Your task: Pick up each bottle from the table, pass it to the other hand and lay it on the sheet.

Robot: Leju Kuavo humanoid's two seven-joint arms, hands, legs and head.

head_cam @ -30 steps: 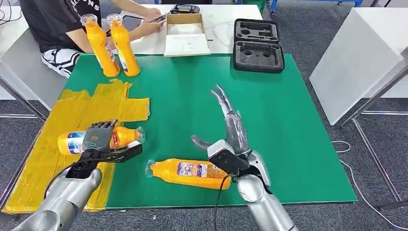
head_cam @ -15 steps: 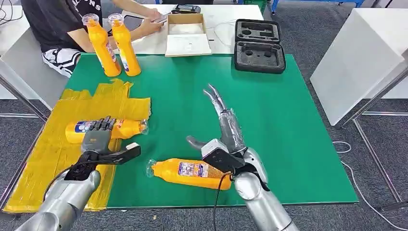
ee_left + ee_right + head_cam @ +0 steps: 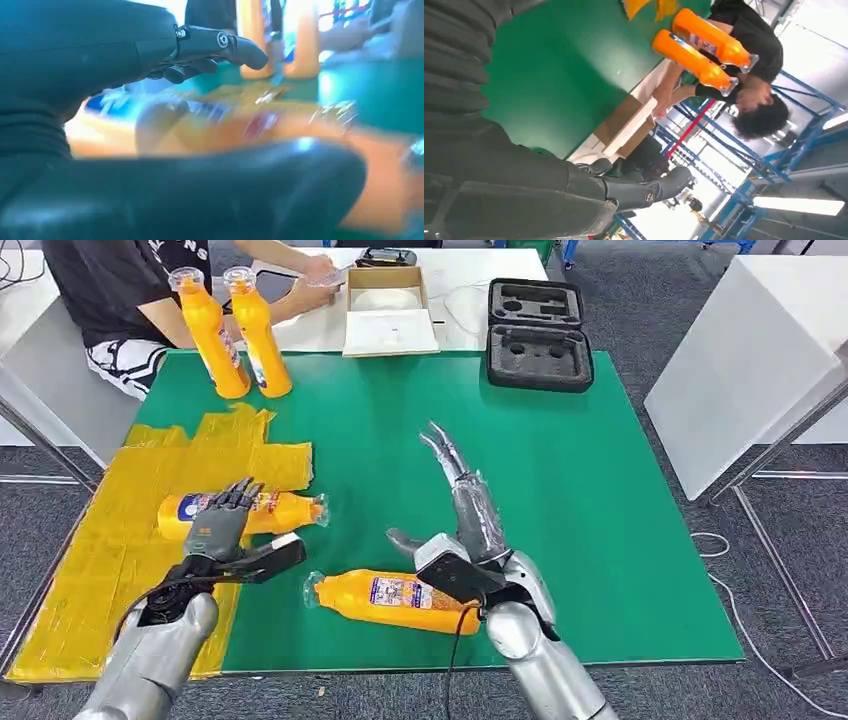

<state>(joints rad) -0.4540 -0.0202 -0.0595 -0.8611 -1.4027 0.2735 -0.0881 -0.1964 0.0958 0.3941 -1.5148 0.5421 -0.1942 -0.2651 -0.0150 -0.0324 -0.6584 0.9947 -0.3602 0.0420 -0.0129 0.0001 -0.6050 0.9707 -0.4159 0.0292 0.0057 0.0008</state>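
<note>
Head view is showing the left hand (image 3: 222, 525) hovering over a lying bottle (image 3: 250, 512) on the yellow sheet (image 3: 100, 550), which is covering the table's (image 3: 600, 540) left side. Its fingers are draping above the bottle's label, thumb sticking out toward the table's middle; it is not gripping the bottle, but whether it is touching it, I cannot tell. The bottle's cap is poking off the sheet's edge onto green. A second bottle (image 3: 395, 600) is lying near the table's front edge, just beside the right hand (image 3: 465, 530), which is reaching flat and released, fingers stretched toward the far edge, holding nothing. Two upright bottles (image 3: 232, 335) are waiting at the far left corner, close to a seated person (image 3: 120, 300). A black case (image 3: 537, 335) and a cardboard box (image 3: 388, 310) are sitting at the far edge.

Left wrist view is showing the dark fingers (image 3: 220, 45) arching over a blurred orange bottle body (image 3: 240, 130), thumb beneath, with a visible gap; contact is unclear.

Right wrist view is showing that hand's fingers (image 3: 644, 190) spread over green, with the upright pair (image 3: 699, 50) far off.

Likely risk: the round bottle is resting at the sheet's edge, so a nudge from the lifting fingers could roll it off the sheet. The right forearm, sitting so close to the second bottle, could knock it toward the front edge.
</note>
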